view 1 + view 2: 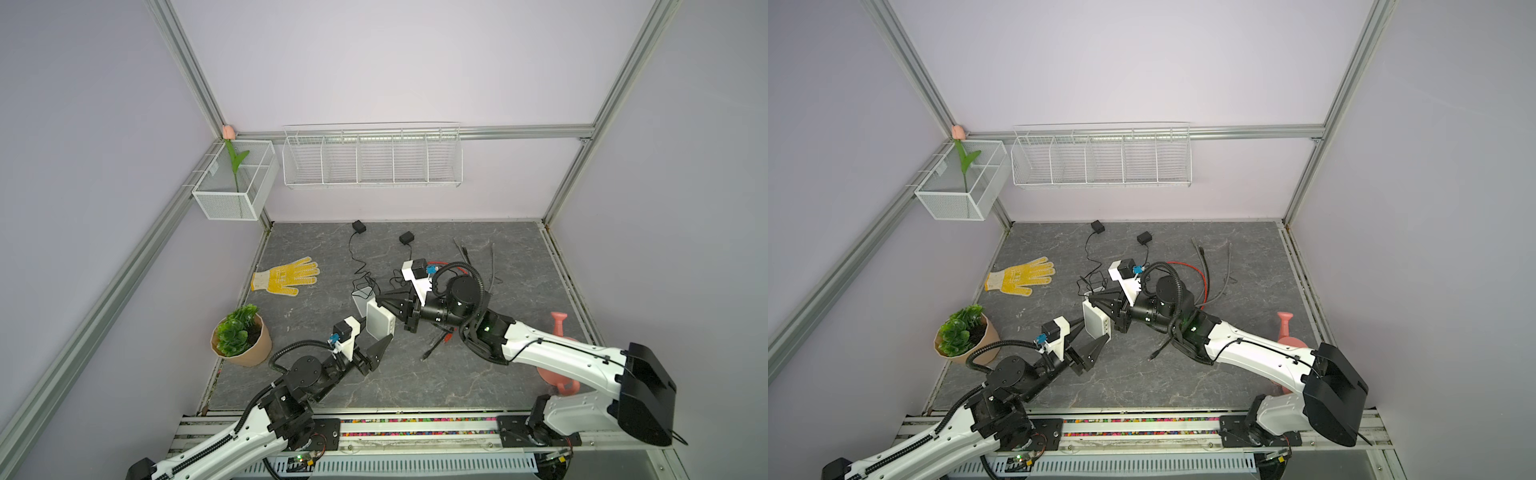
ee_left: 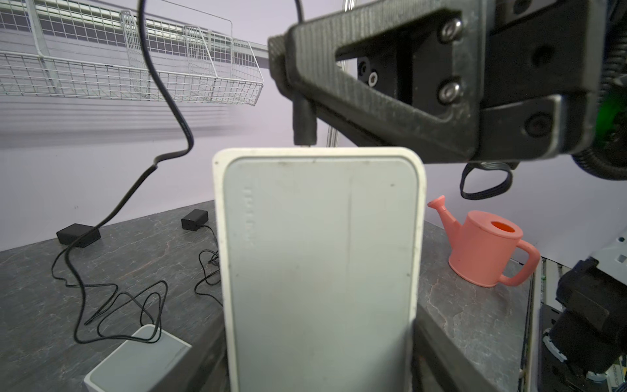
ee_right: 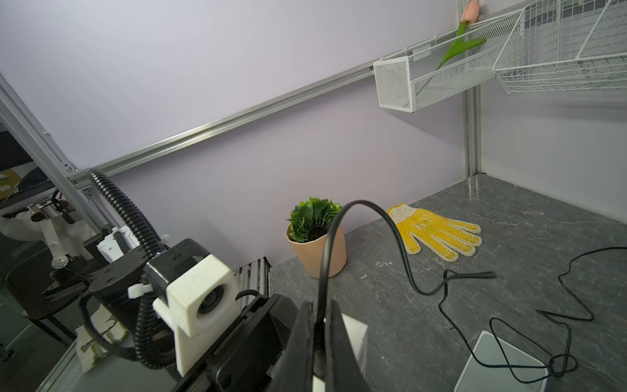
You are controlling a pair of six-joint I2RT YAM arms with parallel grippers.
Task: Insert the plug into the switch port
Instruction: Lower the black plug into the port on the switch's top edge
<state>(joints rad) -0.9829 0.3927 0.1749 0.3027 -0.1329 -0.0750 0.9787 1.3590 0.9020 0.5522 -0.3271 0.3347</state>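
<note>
My left gripper [image 1: 376, 332] holds a white switch [image 1: 380, 323] off the table, its jaws shut on the box's two long sides. The switch's flat grey face [image 2: 319, 271] fills the left wrist view. My right gripper [image 1: 380, 301] comes in from the right, shut on a black plug [image 2: 304, 122]. The plug's tip touches the switch's far edge; the port itself is hidden. In the right wrist view the right gripper [image 3: 320, 309] pinches the plug's cable [image 3: 400, 251], which arcs away over the table.
A second white switch [image 1: 362, 295] lies on the table just behind, among thin black cables and two black adapters [image 1: 358, 226]. A yellow glove [image 1: 286, 276] and potted plant [image 1: 241, 336] are at the left, a pink watering can [image 1: 559, 328] at the right. Loose cables [image 1: 478, 257] lie at the back right.
</note>
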